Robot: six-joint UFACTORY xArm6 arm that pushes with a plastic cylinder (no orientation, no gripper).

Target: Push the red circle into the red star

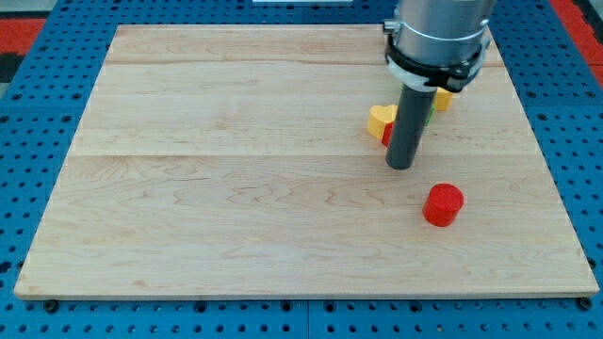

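The red circle [443, 204], a short red cylinder, sits on the wooden board at the view's lower right. My tip [400, 166] is above and left of it, a small gap apart, not touching. Behind the rod, a sliver of a red block [386, 135], possibly the red star, shows at the rod's left edge, mostly hidden. A yellow block [381, 120] lies just left of the rod. A bit of green [429, 115] shows at the rod's right edge, and another yellow block [442, 97] pokes out under the arm's body.
The wooden board [236, 188] lies on a blue pegboard table [38, 141]. The arm's grey body [439, 38] covers the board's top right area and hides parts of the blocks there.
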